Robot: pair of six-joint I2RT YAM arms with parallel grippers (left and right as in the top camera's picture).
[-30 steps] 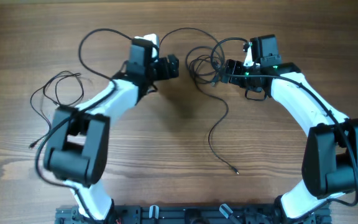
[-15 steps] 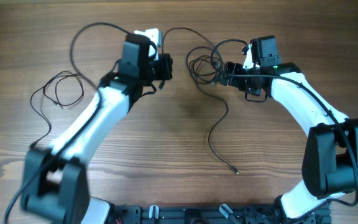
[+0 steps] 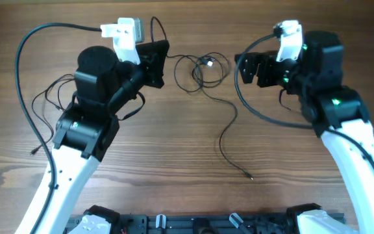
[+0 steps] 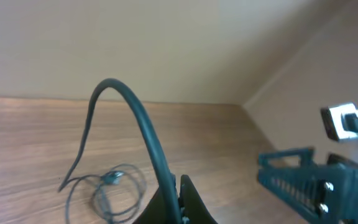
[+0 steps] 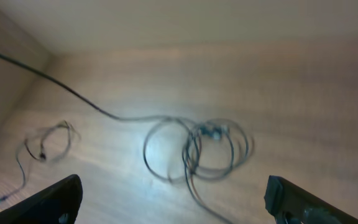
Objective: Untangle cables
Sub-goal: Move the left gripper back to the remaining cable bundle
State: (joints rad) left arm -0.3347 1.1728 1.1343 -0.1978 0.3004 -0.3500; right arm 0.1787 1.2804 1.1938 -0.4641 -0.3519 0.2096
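Note:
A coil of thin black cables (image 3: 202,69) lies on the wooden table at the back centre, with one tail running down to a plug end (image 3: 248,177). My left gripper (image 3: 158,53) is raised left of the coil and shut on one cable (image 4: 143,127), which arches up from the jaws and drops to the coil (image 4: 107,182). In the left wrist view, the left gripper (image 4: 178,185) pinches the strand. My right gripper (image 3: 252,67) hangs open right of the coil; the right gripper (image 5: 173,190) holds nothing above the coil (image 5: 211,147).
Another loose black cable (image 3: 56,99) lies at the left, partly under my left arm; that loose cable (image 5: 45,142) also shows small in the right wrist view. Thicker arm wires (image 3: 37,32) loop beside each arm. The table's near half holds the tail and the loose cable's end.
My left gripper shut on a cable and rose, dragging the coil leftward. The right arm lifted and drew back to the right, with its jaws a bit wider.

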